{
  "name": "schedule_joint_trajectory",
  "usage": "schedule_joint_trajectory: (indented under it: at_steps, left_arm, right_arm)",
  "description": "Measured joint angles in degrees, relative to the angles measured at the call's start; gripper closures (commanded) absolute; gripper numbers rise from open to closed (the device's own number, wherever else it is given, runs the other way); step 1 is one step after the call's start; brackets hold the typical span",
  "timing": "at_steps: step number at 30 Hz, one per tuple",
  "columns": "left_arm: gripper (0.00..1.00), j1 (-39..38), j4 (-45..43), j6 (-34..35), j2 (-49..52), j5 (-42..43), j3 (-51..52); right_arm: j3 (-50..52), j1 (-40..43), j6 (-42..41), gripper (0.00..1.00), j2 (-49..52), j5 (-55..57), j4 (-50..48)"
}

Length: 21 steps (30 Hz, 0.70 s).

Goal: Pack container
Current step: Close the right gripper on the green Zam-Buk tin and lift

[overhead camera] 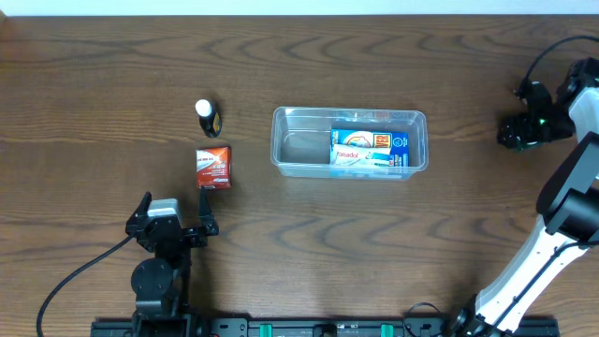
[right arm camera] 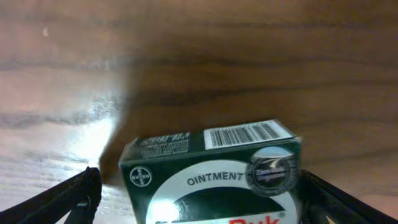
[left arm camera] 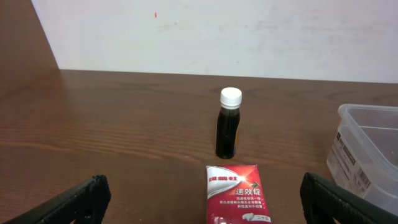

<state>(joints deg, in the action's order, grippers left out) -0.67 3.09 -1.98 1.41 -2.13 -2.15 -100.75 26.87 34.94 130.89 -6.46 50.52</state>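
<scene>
The left gripper (left arm camera: 204,183) stood with its jaws spread wide and empty. A red packet (left arm camera: 239,194) lay just ahead of it, with a dark bottle (left arm camera: 227,124) beyond. The container (overhead camera: 298,148) lay farther right, well apart from both grippers. The right gripper (right arm camera: 200,179), also spread, flanked a green ointment box (right arm camera: 186,180), which only its wrist view showed. The overhead view showed a blue-and-white carton (overhead camera: 370,150) in the container's right half.

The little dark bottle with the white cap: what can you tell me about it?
The bottle is small and slim, dark brown, with a white screw cap on. It stands upright on the wooden table, touching nothing else, just behind a red packet and left of the clear tub.
</scene>
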Motion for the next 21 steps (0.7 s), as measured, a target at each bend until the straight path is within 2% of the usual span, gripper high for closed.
schedule_joint_trajectory:
  at_steps: [5, 8, 21]
  left_arm:
    - [0.02, 0.0, 0.0, 0.0, 0.0, 0.0, 0.0]
    - [0.02, 0.0, 0.0, 0.0, 0.0, 0.0, 0.0]
    - [0.02, 0.0, 0.0, 0.0, 0.0, 0.0, 0.0]
  right_arm:
    - [0.0, 0.0, -1.36, 0.1, 0.0, 0.5, 0.0]
    - [0.02, 0.0, -1.86, 0.17, 0.0, 0.66, 0.0]
    - [-0.17, -0.11, -11.19, 0.2, 0.0, 6.8, 0.74]
